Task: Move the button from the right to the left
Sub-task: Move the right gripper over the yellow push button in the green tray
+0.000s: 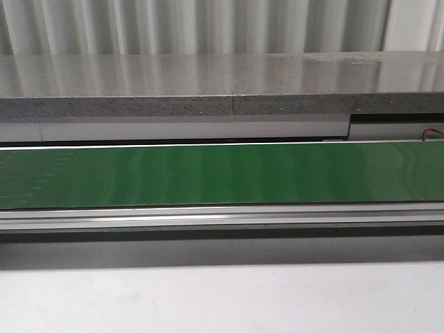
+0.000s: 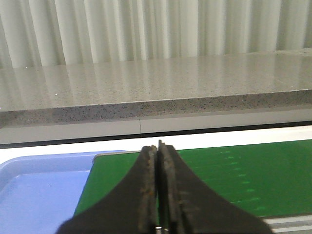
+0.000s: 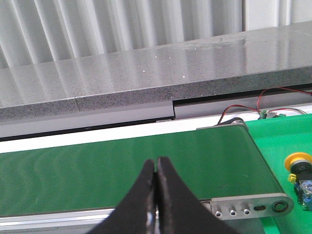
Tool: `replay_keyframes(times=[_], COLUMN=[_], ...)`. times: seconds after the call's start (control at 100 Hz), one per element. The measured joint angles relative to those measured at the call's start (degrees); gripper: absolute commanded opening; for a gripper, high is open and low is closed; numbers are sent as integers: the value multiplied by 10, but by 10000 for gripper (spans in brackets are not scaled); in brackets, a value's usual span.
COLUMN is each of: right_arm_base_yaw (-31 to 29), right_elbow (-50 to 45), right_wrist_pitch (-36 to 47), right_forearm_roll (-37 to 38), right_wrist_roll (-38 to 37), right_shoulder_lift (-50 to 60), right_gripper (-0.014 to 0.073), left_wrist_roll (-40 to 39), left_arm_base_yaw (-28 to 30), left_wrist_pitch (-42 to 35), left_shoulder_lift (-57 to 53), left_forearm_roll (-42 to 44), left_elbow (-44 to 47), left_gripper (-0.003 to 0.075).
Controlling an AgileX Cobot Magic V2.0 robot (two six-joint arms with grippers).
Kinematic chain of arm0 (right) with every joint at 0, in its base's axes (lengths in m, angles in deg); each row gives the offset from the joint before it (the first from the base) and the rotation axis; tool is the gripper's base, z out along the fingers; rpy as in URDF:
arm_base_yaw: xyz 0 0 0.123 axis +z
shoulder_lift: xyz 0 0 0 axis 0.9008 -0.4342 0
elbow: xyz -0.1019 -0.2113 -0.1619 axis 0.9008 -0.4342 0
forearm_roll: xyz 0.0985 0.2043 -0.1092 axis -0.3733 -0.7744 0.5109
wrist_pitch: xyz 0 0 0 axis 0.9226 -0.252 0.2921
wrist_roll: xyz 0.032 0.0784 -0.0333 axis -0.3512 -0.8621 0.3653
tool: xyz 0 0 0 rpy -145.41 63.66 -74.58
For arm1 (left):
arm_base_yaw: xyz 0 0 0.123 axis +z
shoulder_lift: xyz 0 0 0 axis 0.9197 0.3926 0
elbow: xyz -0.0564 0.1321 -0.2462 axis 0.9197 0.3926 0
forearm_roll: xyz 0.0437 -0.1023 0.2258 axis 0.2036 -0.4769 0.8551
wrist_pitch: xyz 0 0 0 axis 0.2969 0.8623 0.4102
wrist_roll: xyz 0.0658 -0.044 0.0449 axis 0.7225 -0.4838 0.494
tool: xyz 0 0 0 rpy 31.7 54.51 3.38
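The button (image 3: 301,171) shows only in the right wrist view: a yellow cap, black collar and blue-grey block, lying on a green mat past the right end of the conveyor belt (image 3: 122,170). My right gripper (image 3: 156,163) is shut and empty over the belt, well left of the button. My left gripper (image 2: 158,148) is shut and empty over the left end of the belt (image 2: 253,175), beside a blue tray (image 2: 34,190). Neither gripper nor the button appears in the front view.
The green belt (image 1: 222,173) spans the front view, with an aluminium rail (image 1: 222,215) in front and a grey stone ledge (image 1: 222,83) behind. Red and black wires (image 3: 243,107) run by the belt's right end roller. A white table surface (image 1: 222,298) lies nearest.
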Motion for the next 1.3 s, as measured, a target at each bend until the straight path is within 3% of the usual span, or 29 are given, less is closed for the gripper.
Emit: replay_keyframes(times=[0.84,1.05,1.3], right_arm_base_yaw=[0,0,0], right_elbow=[9,141,375], right_wrist_pitch=[23,-141,-416], right_forearm_roll=[-9,-18,-24], right_wrist_roll=[0,0,0], right_shoulder_lift=[0,-28,-227], right_gripper=[-67,-67,-67], left_wrist_roll=[0,0,0], left_arm_base_yaw=[0,0,0], left_wrist_pitch=[0,0,0], left_shoulder_lift=[0,0,0], left_forearm_roll=[0,0,0], left_elbow=[0,0,0], left_gripper=[-20,-20,-20])
